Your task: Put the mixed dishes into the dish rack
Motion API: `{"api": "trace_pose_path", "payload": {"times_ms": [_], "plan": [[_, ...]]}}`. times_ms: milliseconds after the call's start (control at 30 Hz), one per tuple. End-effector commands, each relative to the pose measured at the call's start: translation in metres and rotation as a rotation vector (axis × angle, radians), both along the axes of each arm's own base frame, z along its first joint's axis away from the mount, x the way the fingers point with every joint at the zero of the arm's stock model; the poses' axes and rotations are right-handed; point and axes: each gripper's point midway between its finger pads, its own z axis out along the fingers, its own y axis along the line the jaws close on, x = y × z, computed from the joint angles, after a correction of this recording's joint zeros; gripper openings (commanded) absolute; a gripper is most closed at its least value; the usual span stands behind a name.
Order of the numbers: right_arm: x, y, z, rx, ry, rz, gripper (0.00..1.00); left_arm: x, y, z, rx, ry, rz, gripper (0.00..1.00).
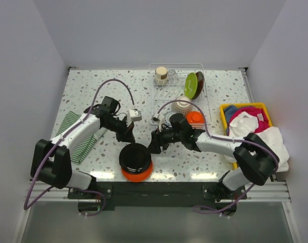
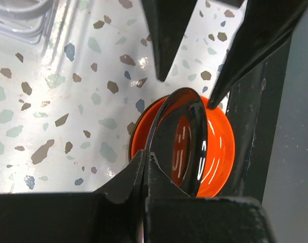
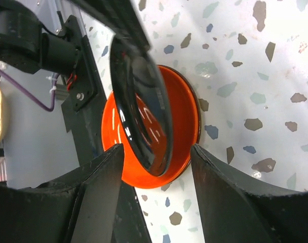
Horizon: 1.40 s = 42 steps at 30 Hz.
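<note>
My left gripper [image 1: 127, 134] is shut on the rim of the black plate [image 1: 135, 155]. It holds the plate tilted up over the orange bowl [image 1: 138, 174] near the table's front edge. The left wrist view shows the pinch [image 2: 145, 156] on the black plate [image 2: 178, 142], with the orange bowl [image 2: 221, 152] below. My right gripper [image 1: 155, 142] is open, and its fingers straddle the plate's free edge [image 3: 144, 116] without touching it. The dish rack [image 1: 177, 65] at the back holds a beige cup [image 1: 161, 76], a lime green plate [image 1: 191, 84], a dark red plate [image 1: 200, 83] and a patterned bowl [image 1: 183, 104].
A green-white striped cloth [image 1: 77, 137] lies under the left arm. A yellow bin [image 1: 226, 117] of coloured cloths stands at the right, with a white cloth [image 1: 269, 137] spilling over it. An orange dish [image 1: 195, 118] sits at the rack's near end. The black front rail [image 2: 275, 126] runs just beyond the bowl.
</note>
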Motion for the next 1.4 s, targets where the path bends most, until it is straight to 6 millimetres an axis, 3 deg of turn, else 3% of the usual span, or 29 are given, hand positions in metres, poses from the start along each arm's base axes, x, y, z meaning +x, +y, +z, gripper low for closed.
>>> {"api": "trace_pose_path", "payload": {"times_ms": [0,33,100,167,300,333,433,567,600,633,700,733,767,800,833,900,933,967,1000,1033,1100,1133,1200,1233,1367], "plan": [[0.011,0.022,0.012,0.096,-0.035,0.002,0.59,-0.001,-0.011,0.035,-0.110,-0.023,-0.016,0.00],[0.012,0.024,0.005,0.087,-0.017,0.007,0.58,-0.002,-0.011,0.036,-0.115,-0.021,-0.014,0.00],[0.015,0.031,0.009,0.111,-0.019,0.011,0.57,-0.003,-0.012,0.037,-0.121,-0.020,-0.007,0.00],[0.017,0.036,0.008,0.116,-0.014,0.009,0.50,-0.004,-0.012,0.037,-0.124,-0.014,-0.002,0.00],[0.014,0.042,0.015,0.135,-0.002,0.026,0.28,-0.004,-0.013,0.036,-0.136,-0.013,0.017,0.00],[0.013,0.042,0.017,0.138,0.003,0.038,0.17,-0.002,-0.013,0.037,-0.140,-0.020,0.022,0.00],[0.008,0.040,0.023,0.129,0.003,0.059,0.03,0.009,-0.012,0.041,-0.148,-0.038,0.064,0.00],[0.004,0.034,0.032,0.087,0.000,0.092,0.00,0.042,0.000,0.061,-0.166,-0.088,0.189,0.02],[0.004,0.032,0.037,0.081,-0.031,0.103,0.00,0.053,0.003,0.071,-0.171,-0.113,0.230,0.12],[0.008,0.035,0.047,0.079,-0.051,0.106,0.00,0.063,0.007,0.080,-0.174,-0.135,0.274,0.17],[0.014,0.026,0.046,0.006,-0.070,0.074,0.00,0.095,0.025,0.104,-0.188,-0.204,0.440,0.25],[0.025,0.027,0.060,0.004,-0.102,0.050,0.00,0.103,0.033,0.120,-0.207,-0.259,0.500,0.27],[0.031,0.015,0.051,-0.088,-0.078,-0.007,0.00,0.124,0.047,0.138,-0.226,-0.333,0.616,0.30],[0.039,0.010,0.053,-0.134,-0.105,-0.032,0.00,0.131,0.055,0.144,-0.230,-0.375,0.671,0.35],[0.056,0.011,0.075,-0.141,-0.163,-0.081,0.00,0.133,0.060,0.157,-0.238,-0.435,0.706,0.37],[0.077,-0.005,0.086,-0.226,-0.226,-0.176,0.00,0.147,0.074,0.162,-0.221,-0.520,0.794,0.38],[0.091,-0.003,0.117,-0.198,-0.280,-0.215,0.00,0.150,0.079,0.164,-0.216,-0.541,0.827,0.38],[0.096,-0.009,0.126,-0.221,-0.303,-0.227,0.00,0.156,0.087,0.165,-0.198,-0.569,0.872,0.38],[0.113,-0.018,0.139,-0.250,-0.356,-0.306,0.00,0.157,0.089,0.160,-0.201,-0.542,0.911,0.37],[0.128,-0.024,0.170,-0.231,-0.417,-0.380,0.00,0.158,0.092,0.158,-0.204,-0.527,0.941,0.37],[0.151,-0.044,0.194,-0.256,-0.492,-0.533,0.00,0.158,0.093,0.150,-0.208,-0.521,0.962,0.37],[0.172,-0.069,0.215,-0.301,-0.565,-0.700,0.00,0.156,0.092,0.151,-0.225,-0.516,0.966,0.37],[0.189,-0.094,0.233,-0.357,-0.633,-0.860,0.00,0.152,0.089,0.145,-0.243,-0.508,0.955,0.37],[0.202,-0.124,0.251,-0.421,-0.684,-1.039,0.00,0.151,0.088,0.147,-0.259,-0.509,0.957,0.36],[0.222,-0.178,0.270,-0.610,-0.790,-1.364,0.00,0.145,0.084,0.141,-0.275,-0.492,0.939,0.36]]}}
